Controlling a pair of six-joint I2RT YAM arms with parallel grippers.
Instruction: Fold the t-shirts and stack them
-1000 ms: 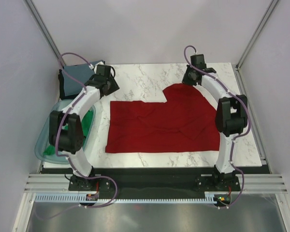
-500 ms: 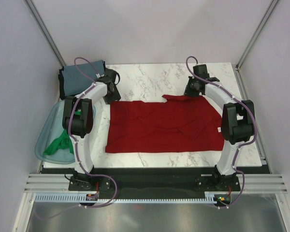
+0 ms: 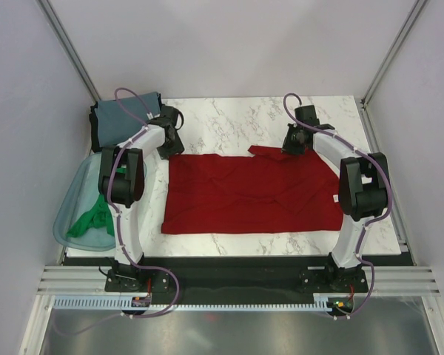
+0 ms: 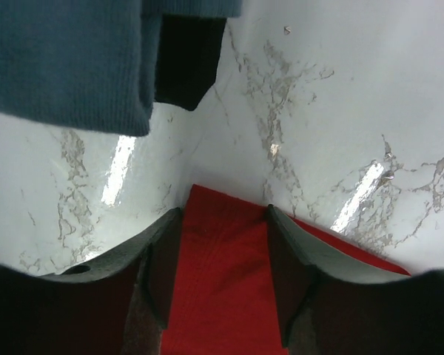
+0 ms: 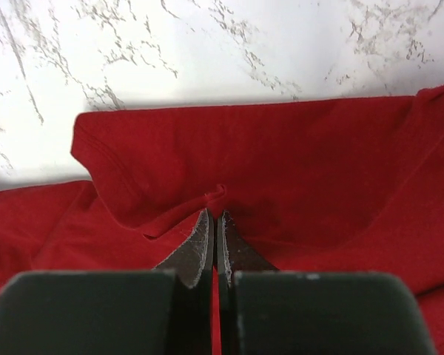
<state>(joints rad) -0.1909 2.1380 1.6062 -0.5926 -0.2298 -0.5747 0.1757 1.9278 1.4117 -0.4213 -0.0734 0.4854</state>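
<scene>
The dark red t-shirt (image 3: 251,194) lies spread flat across the middle of the table, with a small white label (image 3: 334,198) near its right edge. My left gripper (image 3: 169,147) is open at the shirt's far left corner, and its jaws straddle the red cloth (image 4: 222,281) in the left wrist view (image 4: 222,214). My right gripper (image 3: 291,147) is at the far right edge, shut on a pinched fold of the red shirt (image 5: 229,148) in the right wrist view (image 5: 216,213). A grey-blue folded shirt (image 3: 124,115) lies on a dark one (image 4: 185,59) at the far left corner.
A translucent teal basin (image 3: 68,220) hangs off the table's left edge with the bright green shirt (image 3: 95,217) in it. The folded stack (image 4: 66,66) lies close beyond my left fingers. White walls close in the left, right and far sides.
The raised far right part of the red shirt has come down but is still held up by my right gripper. Both grippers moved nearer to me, onto the shirt's far edge. The left arm uncovered more of the basin.
</scene>
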